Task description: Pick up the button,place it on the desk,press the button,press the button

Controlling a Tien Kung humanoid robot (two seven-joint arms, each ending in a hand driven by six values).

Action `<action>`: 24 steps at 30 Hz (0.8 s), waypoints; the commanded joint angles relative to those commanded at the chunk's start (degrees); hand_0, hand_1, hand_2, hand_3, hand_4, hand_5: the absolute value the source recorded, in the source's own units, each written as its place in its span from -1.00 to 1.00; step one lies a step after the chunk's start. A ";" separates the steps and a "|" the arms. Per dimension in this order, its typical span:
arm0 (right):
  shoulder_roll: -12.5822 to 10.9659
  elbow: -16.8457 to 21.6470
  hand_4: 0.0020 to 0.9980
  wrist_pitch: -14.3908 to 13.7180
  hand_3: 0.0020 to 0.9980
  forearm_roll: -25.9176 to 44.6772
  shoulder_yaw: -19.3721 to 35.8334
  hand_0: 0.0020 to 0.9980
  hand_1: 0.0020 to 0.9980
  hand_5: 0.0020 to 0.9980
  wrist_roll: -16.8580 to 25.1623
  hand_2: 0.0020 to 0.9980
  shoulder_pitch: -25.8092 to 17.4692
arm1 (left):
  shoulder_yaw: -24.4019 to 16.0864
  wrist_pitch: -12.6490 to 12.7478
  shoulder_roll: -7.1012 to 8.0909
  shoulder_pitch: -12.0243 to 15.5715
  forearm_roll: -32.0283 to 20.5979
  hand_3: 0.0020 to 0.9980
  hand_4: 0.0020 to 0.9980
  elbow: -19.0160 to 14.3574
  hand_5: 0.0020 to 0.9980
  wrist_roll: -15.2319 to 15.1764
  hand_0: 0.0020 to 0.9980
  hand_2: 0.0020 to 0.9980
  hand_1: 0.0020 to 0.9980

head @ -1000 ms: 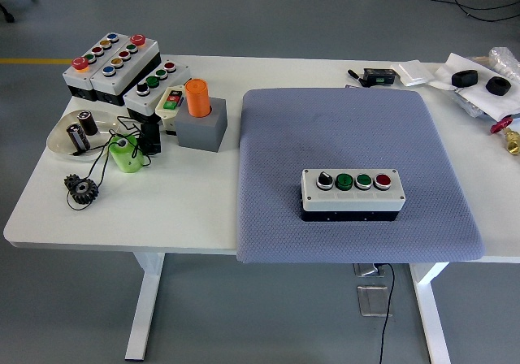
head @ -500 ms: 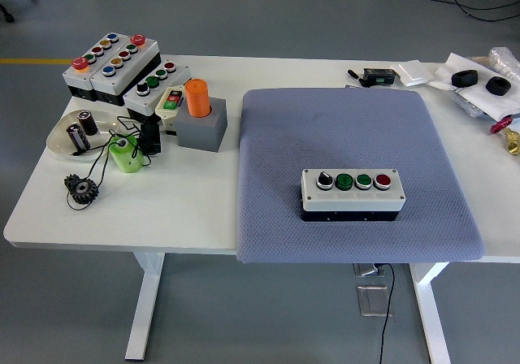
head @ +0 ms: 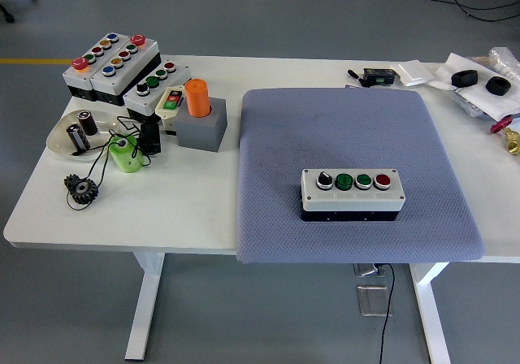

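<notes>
- Head view, task object: a four-button control box [head: 353, 192] sits flat on the grey mat [head: 349, 128], toward the mat's near edge. From left to right its top carries a black selector knob [head: 324, 180], two green pushbuttons [head: 353, 181] and a red pushbutton [head: 382, 181].
- Head view, hands: neither robot hand appears, so whether the fingers are released, clenched or grasping cannot be told. No person is visible.
- Head view, surroundings: on the left of the white worktop [head: 187, 210] lie other control boxes [head: 110, 59], an orange cylinder in a grey block [head: 200, 116], a green spool with black wire [head: 124, 153], a dish with batteries [head: 77, 132] and a black gear [head: 81, 188].
- Risk, wrong target: similar boxes stand at the far left; a reach there would pick up the wrong unit.
- Risk, slipping: the mat looks soft, so the box may tilt or shift under a press.
- Risk, wrong control: the buttons stand close together; a broad fingertip could strike two, or the knob.
- Risk, edge: the box is near the front, so a push could drive it toward the drop.
</notes>
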 joint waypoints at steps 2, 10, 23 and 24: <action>0.24 -0.65 0.26 0.68 0.62 -0.58 0.15 0.69 0.57 0.31 0.16 0.63 -0.15 | -0.09 -0.01 -0.02 0.07 0.17 0.02 -0.35 0.00 1.00 0.05 0.30 0.42 0.42; 1.02 -2.13 0.25 1.87 0.59 -0.67 0.70 0.66 0.54 0.31 0.36 0.59 -0.76 | -0.70 0.04 -0.03 0.16 1.04 0.02 -0.35 0.00 1.00 0.17 0.30 0.42 0.42; 4.03 -1.76 0.21 2.54 0.57 -2.76 2.76 0.67 0.54 0.32 0.41 0.58 -2.63 | 0.72 0.01 -0.01 0.05 -0.48 0.02 -0.35 0.00 1.00 -0.11 0.30 0.42 0.42; 4.18 -1.69 0.21 2.61 0.57 -2.84 2.82 0.67 0.54 0.32 0.37 0.58 -2.68 | 0.76 0.01 -0.02 0.04 -0.53 0.02 -0.35 0.00 1.00 -0.12 0.30 0.42 0.42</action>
